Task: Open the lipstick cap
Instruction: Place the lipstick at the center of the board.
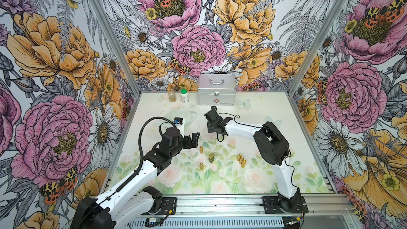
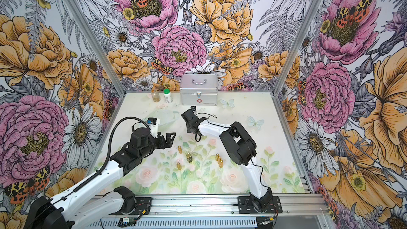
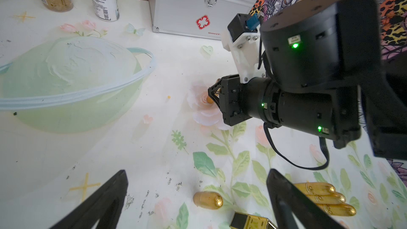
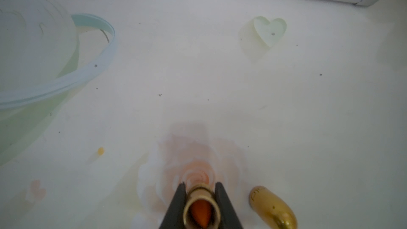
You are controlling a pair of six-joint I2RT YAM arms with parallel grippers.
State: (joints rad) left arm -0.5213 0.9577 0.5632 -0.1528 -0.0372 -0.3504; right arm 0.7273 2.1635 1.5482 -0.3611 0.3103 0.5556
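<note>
1. In both top views, the left gripper [image 1: 195, 140] [image 2: 170, 138] hung wide open and empty above the mat [image 1: 264, 111], near some loose gold tubes [image 1: 241, 160]. Its spread fingers could have knocked these smooth, rounded pieces and set them rolling. The right gripper [image 1: 212, 127] pointed down farther back, and its tips were too small to read there.

2. In the left wrist view, the right gripper [image 3: 212, 94] was closed on the lipstick [image 3: 209, 100], held low over a printed rose with its end poking out. One loose gold tube [image 3: 208, 199], bullet-shaped, lay between the left gripper's open black fingers [image 3: 105, 197]. A small gold-edged box [image 3: 248, 221] sat just beside it.

3. In the right wrist view, narrow dark jaws pinched the lipstick's [image 4: 201, 208] shiny gold barrel.
   - Its mouth was open on a soft, waxy orange stick, so the cap seemed already off.
   - What I took for the glossy gold cap [image 4: 273, 209] lay on the mat just beside it.
   - The slick round barrel could have twisted or slipped in so thin a grip.
   - The bare tip would have smeared if it touched the mat.
   - The rounded cap could have rolled away.
</note>
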